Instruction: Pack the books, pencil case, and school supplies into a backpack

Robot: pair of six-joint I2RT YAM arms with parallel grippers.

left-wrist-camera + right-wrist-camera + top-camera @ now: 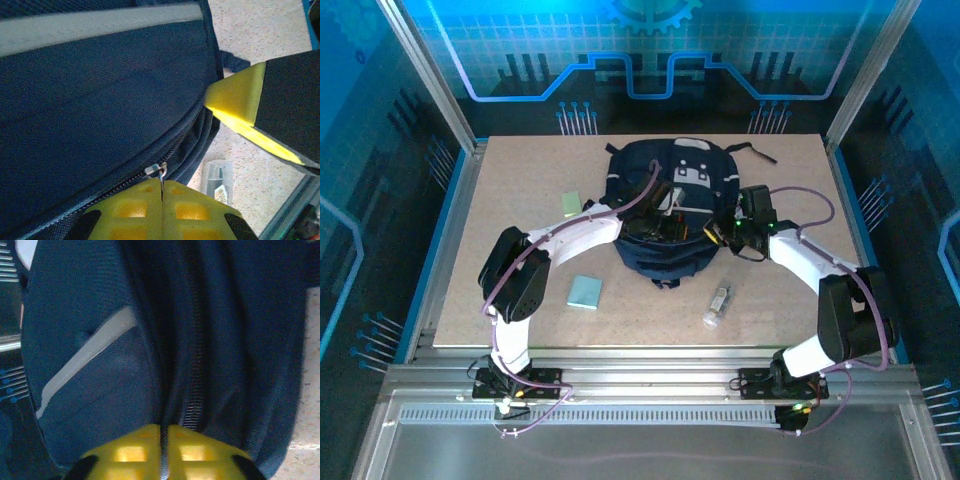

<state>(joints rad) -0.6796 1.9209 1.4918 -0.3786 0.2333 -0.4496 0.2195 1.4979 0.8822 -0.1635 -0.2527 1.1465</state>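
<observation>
Left hand (pixel 161 184) on backpack (pixel 95 115) zipper (pixel 158 170)

A speckled beige table (pixel 510 180) stands inside blue circuit-patterned walls (pixel 650 40) and aluminium framing (pixel 620 385).

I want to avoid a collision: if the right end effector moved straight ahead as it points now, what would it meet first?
Probably the large dark navy fabric backpack: the shut right end effector sits at its zipper seam, with fabric directly ahead, though depth is unclear.
</observation>
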